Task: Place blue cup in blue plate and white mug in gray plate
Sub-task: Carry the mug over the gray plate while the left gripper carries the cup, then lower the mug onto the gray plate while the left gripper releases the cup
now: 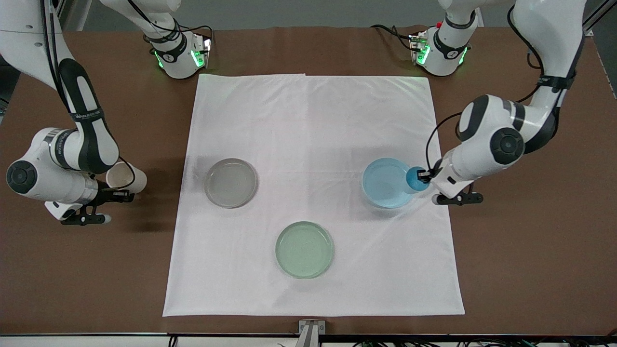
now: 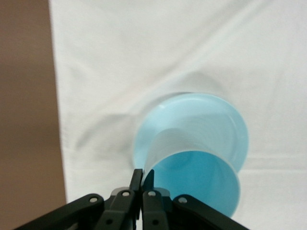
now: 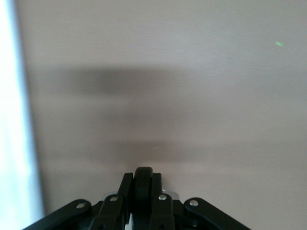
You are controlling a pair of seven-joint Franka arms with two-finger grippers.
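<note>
The right gripper (image 1: 117,194) comes first in the front view, held over bare bench beside the cloth (image 1: 313,144) at the right arm's end. It pinches the mug (image 1: 126,177) by the dark handle (image 3: 143,184); in the right wrist view the fingers press together on that loop. The mug hangs tipped on its side, its mouth turned toward the front camera. It looks stiff and glazed, probably the heavier of the two vessels, and a handle grip lets it swing, so it likely wants slow carrying and righting before release. The gray plate (image 1: 231,182) lies on the cloth, well apart from this gripper toward the left arm's end.

The green plate (image 1: 304,249) sits nearer the front camera and has no part in the task.

The left gripper (image 1: 425,175) is over the edge of the blue plate (image 1: 385,183). Its fingers (image 2: 137,179) are closed on the cup (image 1: 413,180) wall at the rim, one inside and one outside, as the left wrist view shows. The cup hangs roughly upright, over the plate's edge. It looks thin, light and slightly flexible; a rim pinch could deform it, and a light cup may tip when let go, so I judge it should be kept level and set low before opening.
</note>
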